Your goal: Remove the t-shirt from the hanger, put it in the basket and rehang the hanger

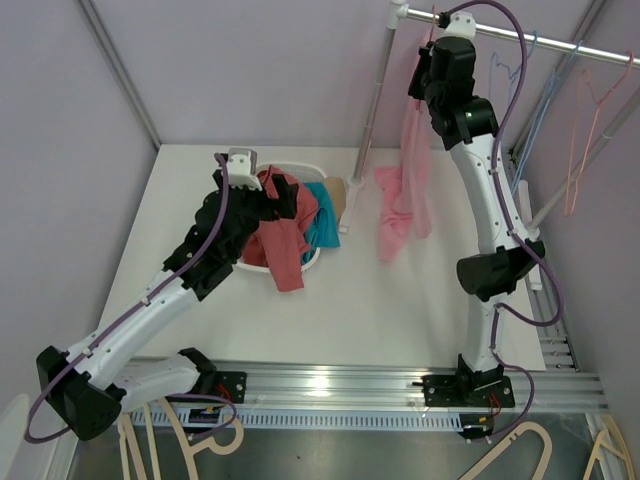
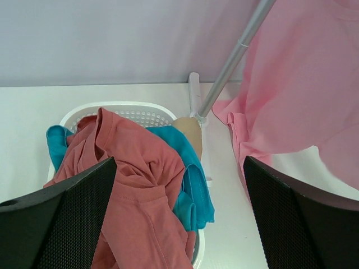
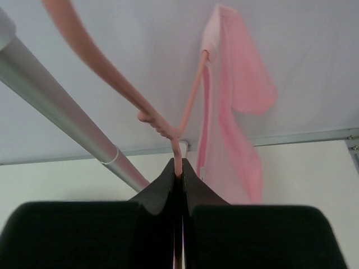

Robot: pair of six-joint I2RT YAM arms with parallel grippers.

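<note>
The pink t-shirt (image 1: 405, 190) hangs from the rail (image 1: 500, 30) at the back right, and its lower end rests crumpled on the table. It also fills the right of the left wrist view as the pink t-shirt (image 2: 303, 84). In the right wrist view the pink hanger (image 3: 168, 131) carries the t-shirt (image 3: 235, 112) on its far arm. My right gripper (image 3: 178, 171) is shut on the hanger's near arm just below the neck. It sits high at the rail as the right gripper (image 1: 432, 50). My left gripper (image 2: 179, 162) stands open over the basket, holding nothing.
A white basket (image 1: 310, 262) left of centre holds a red shirt (image 1: 285, 235) and a teal shirt (image 1: 322, 222). The rack's upright pole (image 1: 372, 110) stands beside it. Empty pink (image 1: 585, 110) and blue hangers (image 1: 520, 60) hang further right. Loose hangers (image 1: 180, 440) lie below the near edge.
</note>
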